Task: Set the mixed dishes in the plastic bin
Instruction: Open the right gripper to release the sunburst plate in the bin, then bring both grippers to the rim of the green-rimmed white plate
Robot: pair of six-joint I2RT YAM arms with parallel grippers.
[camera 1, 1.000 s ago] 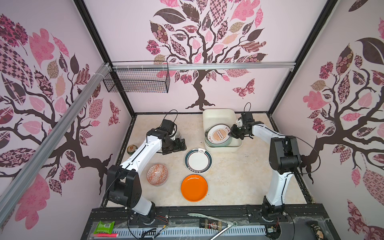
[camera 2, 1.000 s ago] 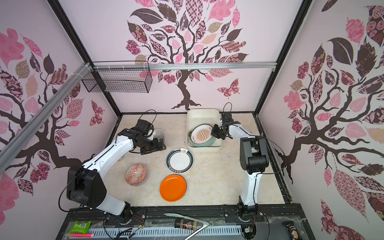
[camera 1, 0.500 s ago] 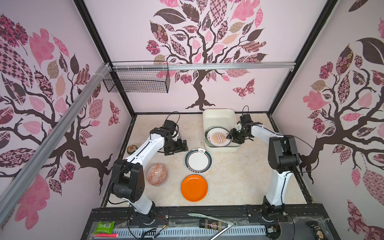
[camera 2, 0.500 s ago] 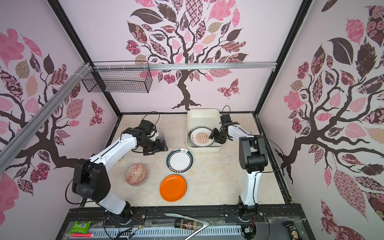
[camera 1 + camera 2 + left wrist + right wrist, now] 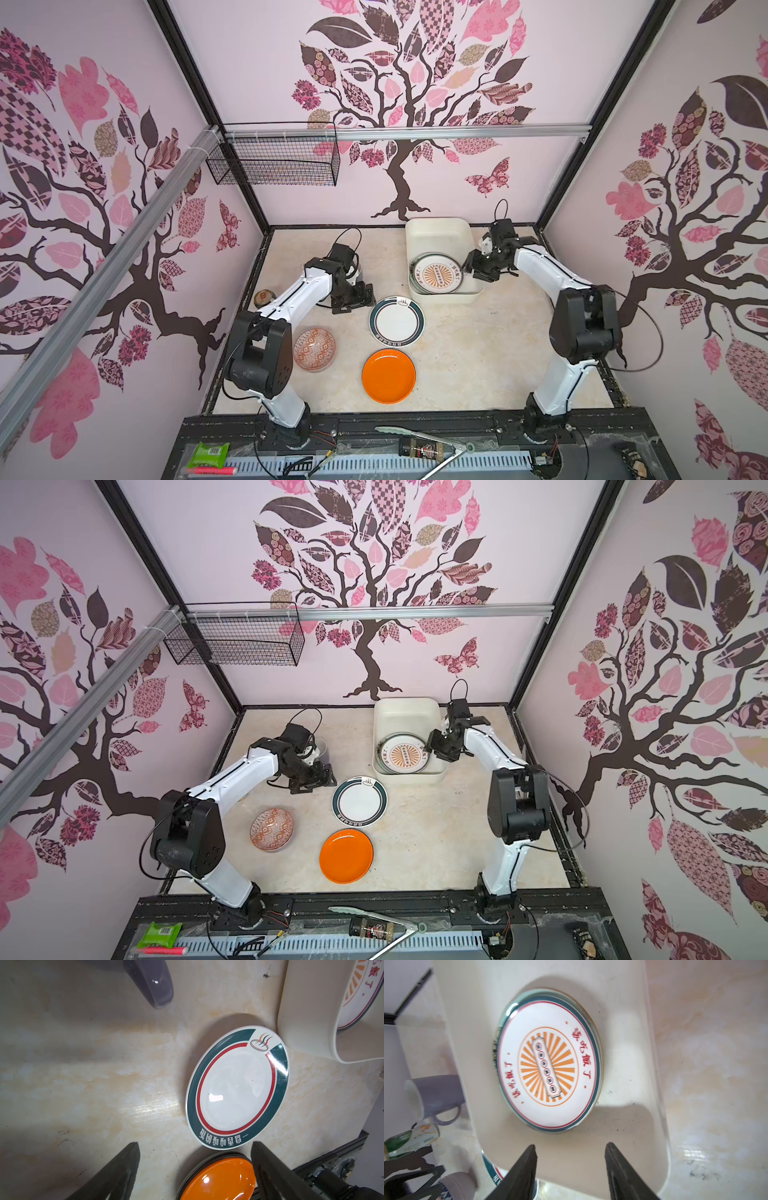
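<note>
Sitting in the plastic bin point(image 5: 438, 235), upper centre in both top views: white sunburst plate point(image 5: 436, 275), stacked on a mint-green plate point(image 5: 510, 1006) with only its rim showing. Right tool point(image 5: 571, 1145) hovers at the bin's right wall, jaws spread, gripping nothing. Left tool point(image 5: 194, 1144) sits low over the tabletop point(image 5: 478, 353), jaws spread wide, empty, just left of the teal-rimmed plate point(image 5: 396, 321). Orange plate point(image 5: 388, 376) below that, patterned bowl point(image 5: 314, 348) lower left, lavender mug point(image 5: 154, 987) behind the left arm. All four are outside the bin.
</note>
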